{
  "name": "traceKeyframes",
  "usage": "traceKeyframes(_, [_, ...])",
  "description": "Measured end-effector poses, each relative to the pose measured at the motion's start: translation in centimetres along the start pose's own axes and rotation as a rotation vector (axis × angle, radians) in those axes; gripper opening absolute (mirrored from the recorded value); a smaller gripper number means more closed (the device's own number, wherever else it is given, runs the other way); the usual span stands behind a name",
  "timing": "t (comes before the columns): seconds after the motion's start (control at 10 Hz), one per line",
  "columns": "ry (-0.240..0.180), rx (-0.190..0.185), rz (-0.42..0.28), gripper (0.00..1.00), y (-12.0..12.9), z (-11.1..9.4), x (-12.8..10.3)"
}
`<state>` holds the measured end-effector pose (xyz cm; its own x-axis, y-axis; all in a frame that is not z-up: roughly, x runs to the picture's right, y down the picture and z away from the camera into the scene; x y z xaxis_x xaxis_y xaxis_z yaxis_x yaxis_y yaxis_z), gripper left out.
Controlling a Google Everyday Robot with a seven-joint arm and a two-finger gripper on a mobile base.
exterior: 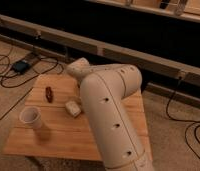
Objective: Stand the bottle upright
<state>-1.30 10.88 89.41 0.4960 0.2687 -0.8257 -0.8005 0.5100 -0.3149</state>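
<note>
My big white arm (110, 110) reaches over the middle of the wooden table (53, 137) and fills the centre of the camera view. The gripper is hidden behind the arm's bulk, somewhere over the table's middle to the right of the cream block. The bottle does not show; it is hidden behind the arm or out of view.
A wide white paper cup (31, 118) stands at the table's left front. A small cream block (72, 108) lies next to the arm. A dark red object (49, 93) lies at the back left. A black box (20, 66) and cables lie on the floor.
</note>
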Motion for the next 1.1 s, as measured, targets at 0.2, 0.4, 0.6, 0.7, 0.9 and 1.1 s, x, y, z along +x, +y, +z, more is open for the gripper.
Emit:
traceKeyframes(0.2, [0.007,-0.002,-0.012,0.65,0.2,0.3,-0.3])
traceKeyframes(0.4, [0.010,-0.007,-0.025,0.65,0.7,0.5,-0.6])
traceKeyframes(0.6, [0.013,-0.005,-0.039,0.65,1.1,0.6,-1.0])
traceKeyframes(0.7, [0.014,-0.001,-0.046,0.65,1.4,0.6,-1.2])
traceKeyframes(0.9, [0.014,0.005,-0.051,0.65,1.6,0.6,-1.4])
traceKeyframes(1.1, [0.008,0.018,-0.056,0.59,1.7,0.5,-1.7])
